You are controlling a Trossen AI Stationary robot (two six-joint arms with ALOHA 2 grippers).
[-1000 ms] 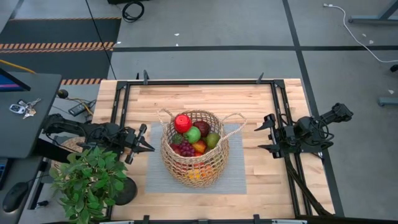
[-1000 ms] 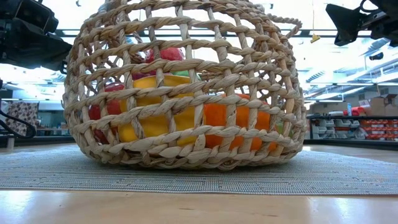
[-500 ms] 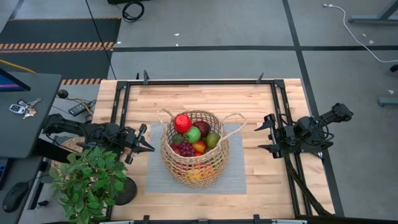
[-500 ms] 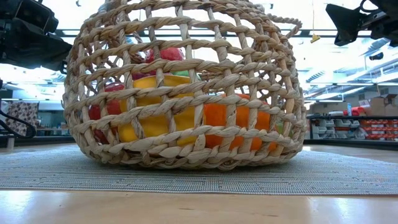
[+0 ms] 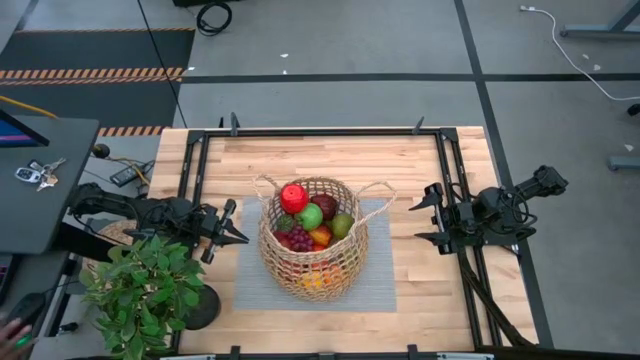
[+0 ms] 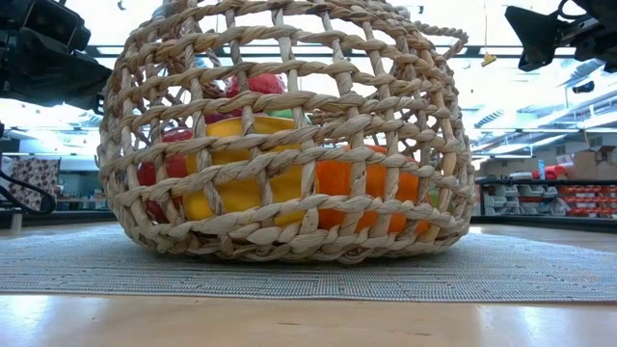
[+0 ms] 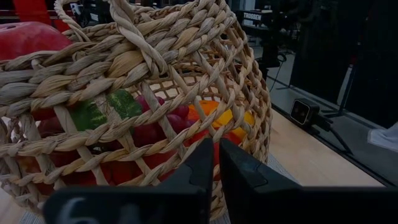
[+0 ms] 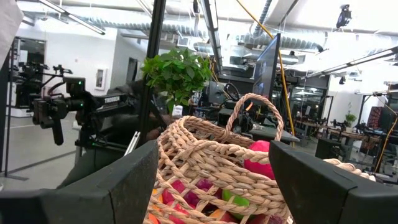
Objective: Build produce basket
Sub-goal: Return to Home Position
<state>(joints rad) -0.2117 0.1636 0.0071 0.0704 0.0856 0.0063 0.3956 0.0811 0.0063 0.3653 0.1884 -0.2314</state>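
High view: even overhead light; table (image 5: pixel 400 160) bright, shadows short and soft.
Low view: strong backlight from the room; near side of the basket (image 6: pixel 289 135) shaded, glare above.
Right wrist view: ceiling lights (image 8: pixel 74 18) blown white.
Left wrist view: background dim.

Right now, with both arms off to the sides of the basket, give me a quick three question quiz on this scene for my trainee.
1. True or false: the basket stands on the grey mat.
2. Which fruit tops the pile? A) red apple B) orange C) grapes
3. Which hand is open, the left hand or the right hand?
Key: 1 true; 2 A; 3 right hand, whose fingers are spread wide, while the left hand's are shut.
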